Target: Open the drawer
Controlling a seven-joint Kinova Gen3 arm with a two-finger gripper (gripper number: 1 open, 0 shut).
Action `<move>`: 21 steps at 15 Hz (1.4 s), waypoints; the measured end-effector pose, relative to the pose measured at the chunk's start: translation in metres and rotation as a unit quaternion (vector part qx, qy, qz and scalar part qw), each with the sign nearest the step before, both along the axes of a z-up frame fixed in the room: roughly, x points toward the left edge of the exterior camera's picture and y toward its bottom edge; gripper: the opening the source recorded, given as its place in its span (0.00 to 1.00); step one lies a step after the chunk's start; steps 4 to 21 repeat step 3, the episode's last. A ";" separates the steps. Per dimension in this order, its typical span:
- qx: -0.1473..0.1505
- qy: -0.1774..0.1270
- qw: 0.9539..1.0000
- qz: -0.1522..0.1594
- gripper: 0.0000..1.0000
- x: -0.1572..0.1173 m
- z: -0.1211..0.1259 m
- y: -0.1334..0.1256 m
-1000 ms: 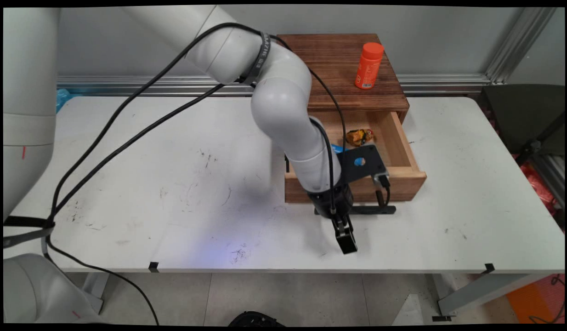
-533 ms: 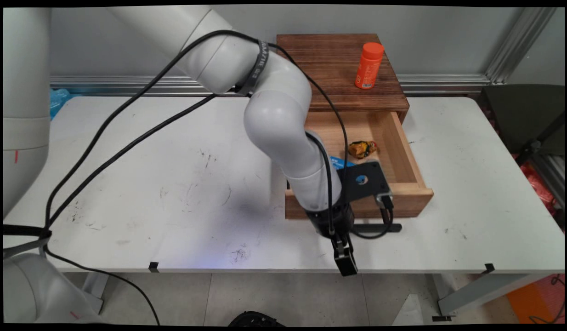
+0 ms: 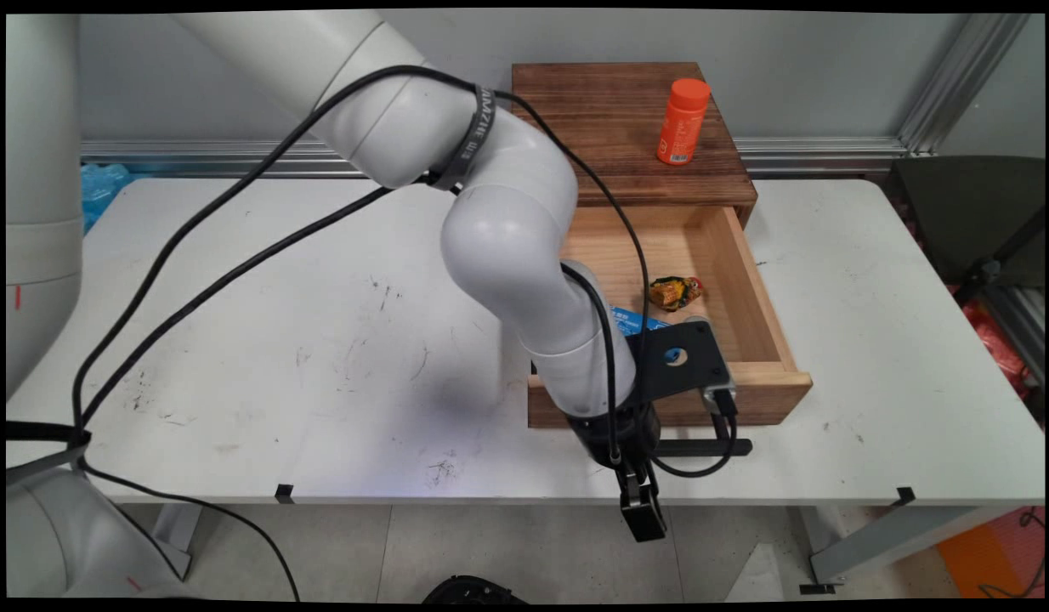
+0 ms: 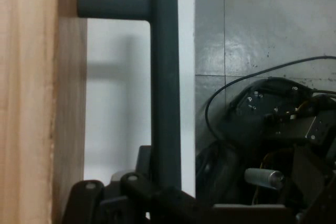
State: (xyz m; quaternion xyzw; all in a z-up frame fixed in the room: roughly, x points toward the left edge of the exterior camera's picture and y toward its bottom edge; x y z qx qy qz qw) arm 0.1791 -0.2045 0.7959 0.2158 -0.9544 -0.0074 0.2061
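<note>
My gripper (image 3: 643, 508) is open around the black bar handle (image 3: 707, 446) of a wooden drawer (image 3: 750, 289), which stands pulled well out of a dark wooden cabinet (image 3: 609, 127). The fingertips reach past the table's front edge. In the hand view the handle (image 4: 165, 77) runs upright into my gripper (image 4: 163, 192), with the drawer's pale wooden front (image 4: 31, 103) to its left. Inside the drawer lie a yellow-brown wrapped snack (image 3: 674, 291) and a blue packet (image 3: 635, 321), partly hidden by my wrist. An orange bottle (image 3: 683, 121) stands upright on the cabinet's top.
The white table's (image 3: 320, 340) front edge lies just below the handle. A blue bag (image 3: 104, 183) sits at the back left, and a dark chair (image 3: 975, 212) stands off the right end. On the floor lies dark equipment with cables (image 4: 273, 156).
The gripper has moved toward the table's near edge with the handle, and the drawer has slid further out. The snack and blue packet have come along with it.
</note>
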 end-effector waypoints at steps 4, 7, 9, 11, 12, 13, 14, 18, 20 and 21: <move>-0.003 0.001 1.000 -0.001 1.00 0.000 0.003 0.003; -0.003 0.001 1.000 -0.001 1.00 0.000 0.003 0.003; -0.003 0.001 1.000 -0.001 1.00 0.000 0.003 0.003; -0.003 0.001 1.000 -0.001 1.00 0.000 0.003 0.003; -0.003 0.001 1.000 -0.001 1.00 0.000 0.003 0.003; -0.003 0.001 1.000 -0.001 1.00 0.000 0.003 0.003; -0.003 0.001 1.000 -0.001 1.00 0.000 0.003 0.003; -0.003 0.001 1.000 -0.001 1.00 0.000 0.003 0.003; -0.003 0.001 1.000 -0.001 1.00 0.000 0.003 0.003; -0.003 0.001 1.000 -0.001 1.00 0.000 0.003 0.003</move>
